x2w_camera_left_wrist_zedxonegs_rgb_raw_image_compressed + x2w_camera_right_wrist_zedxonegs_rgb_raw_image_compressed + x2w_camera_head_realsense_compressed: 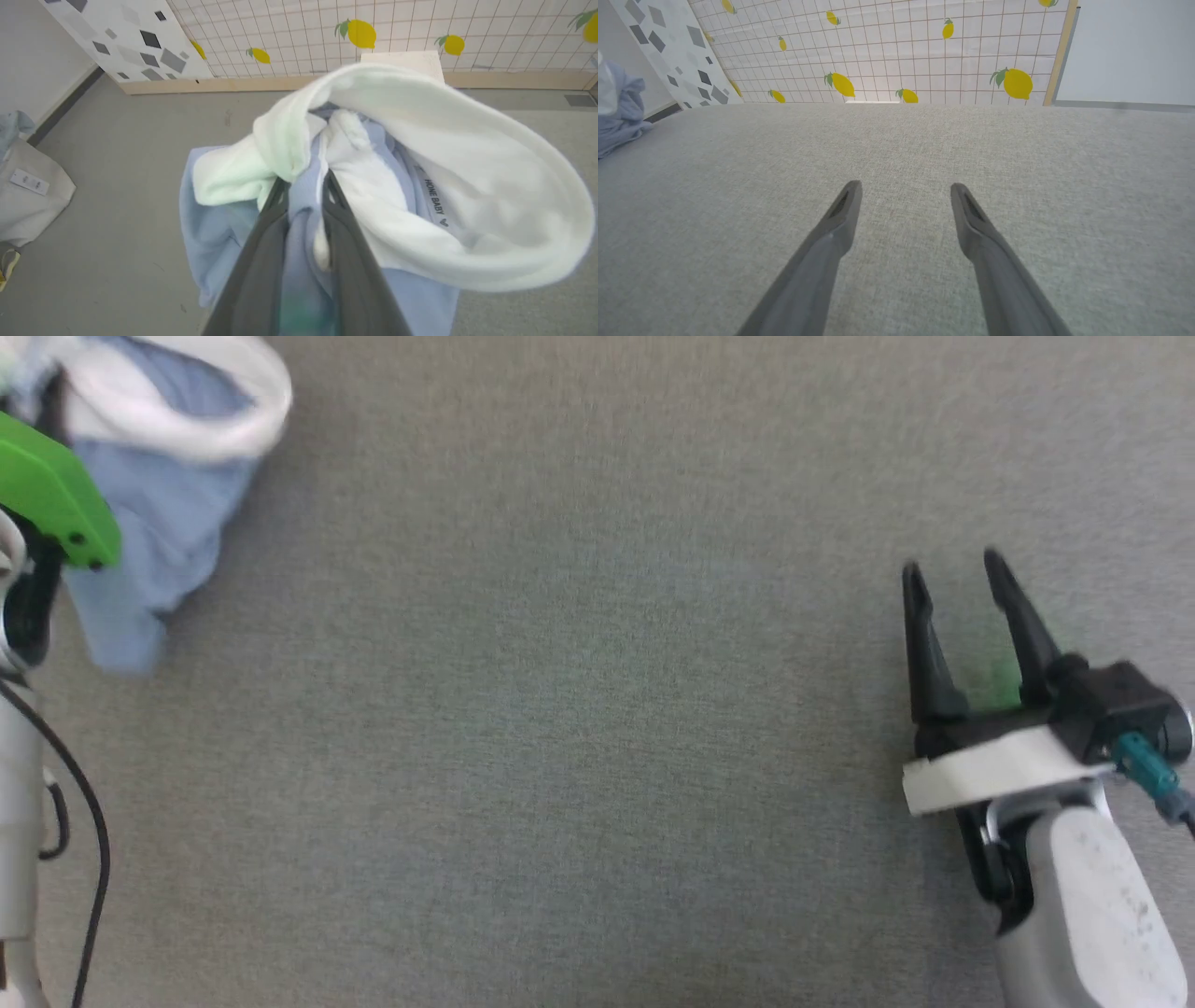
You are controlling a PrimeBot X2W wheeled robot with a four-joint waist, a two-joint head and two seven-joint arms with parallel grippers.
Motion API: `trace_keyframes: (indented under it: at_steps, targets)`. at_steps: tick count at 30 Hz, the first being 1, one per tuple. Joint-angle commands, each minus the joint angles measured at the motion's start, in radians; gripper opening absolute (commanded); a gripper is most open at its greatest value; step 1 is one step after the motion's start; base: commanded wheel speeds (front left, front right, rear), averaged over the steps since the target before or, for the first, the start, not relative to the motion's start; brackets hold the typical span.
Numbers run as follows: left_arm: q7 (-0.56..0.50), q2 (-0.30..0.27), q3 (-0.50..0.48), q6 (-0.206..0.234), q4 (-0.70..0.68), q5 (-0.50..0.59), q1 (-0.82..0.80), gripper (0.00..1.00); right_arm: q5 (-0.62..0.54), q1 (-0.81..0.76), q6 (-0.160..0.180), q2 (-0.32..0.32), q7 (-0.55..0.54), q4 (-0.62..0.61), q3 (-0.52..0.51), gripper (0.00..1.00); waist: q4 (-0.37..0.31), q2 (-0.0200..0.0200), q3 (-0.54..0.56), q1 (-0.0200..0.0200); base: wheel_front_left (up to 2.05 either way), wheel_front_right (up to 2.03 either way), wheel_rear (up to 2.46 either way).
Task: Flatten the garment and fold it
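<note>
Broadly, the grey woven surface (pixel 597 756) stretches under both arms and lies bare beneath and ahead of the right gripper (pixel 954 563), whose two dark fingers stand wide apart with nothing between them. The garment (pixel 168 513), a light blue shirt, is bunched in a heap well away from that gripper, off to its far left, and gathered around the left gripper (pixel 304 181). In the left wrist view that gripper's fingers are drawn close together on a fold of blue cloth, right where the white hood (pixel 467 177) begins. The hood loops out ahead of the fingertips and to their right, and blue cloth falls away on both sides of the fingers. A printed neck tape (pixel 434 203) runs just right of the fingertips, inside the hood. The heap is lifted. The shirt looks light, limp and not fragile, so it will probably sag and twist from a single pinch, and the thicker hood will likely bulk up. A hold at the shoulders or hem corners, one per gripper, seems best for spreading it flat.
</note>
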State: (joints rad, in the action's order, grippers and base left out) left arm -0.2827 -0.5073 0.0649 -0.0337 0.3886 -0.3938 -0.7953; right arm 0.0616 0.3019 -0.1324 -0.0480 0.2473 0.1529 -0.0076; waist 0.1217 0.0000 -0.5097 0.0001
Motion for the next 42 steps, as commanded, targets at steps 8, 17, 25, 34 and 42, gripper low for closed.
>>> trace_keyframes:
  at_steps: [8, 17, 25, 34, 42]
  targets:
    - [0.279, 0.036, 0.100, -0.012, -0.030, 0.124, -0.149, 0.00, 0.043, -0.108, 0.002, -0.002, 0.013, 0.042, -0.019, 1.00, -0.069, 0.0000, 0.354, -0.0001, 0.00, 0.00, 0.00]
    - [0.317, 0.211, 0.210, -0.054, -0.060, 0.071, -0.209, 0.00, 0.055, -0.176, 0.002, -0.002, 0.012, 0.040, -0.040, 1.00, -0.193, 0.0000, 0.439, -0.0001, 0.00, 0.00, 0.00]
    - [0.279, 0.352, 0.312, -0.067, -0.009, 0.007, -0.103, 0.00, 0.060, -0.201, 0.002, -0.002, -0.003, 0.013, -0.051, 1.00, -0.289, 0.0000, 0.438, -0.0001, 0.00, 0.00, 0.00]
    - [-0.027, 0.424, 0.451, -0.079, 0.229, -0.109, 0.157, 0.00, 0.070, -0.205, 0.002, -0.002, -0.013, 0.003, -0.029, 1.00, -0.365, 0.0000, 0.409, -0.0001, 0.00, 0.00, 0.00]
    - [-0.156, 0.439, 0.508, -0.090, 0.271, -0.190, 0.257, 1.00, 0.065, -0.210, 0.002, -0.002, -0.020, 0.005, -0.023, 1.00, -0.349, 0.0000, 0.412, -0.0001, 0.00, 0.00, 0.00]
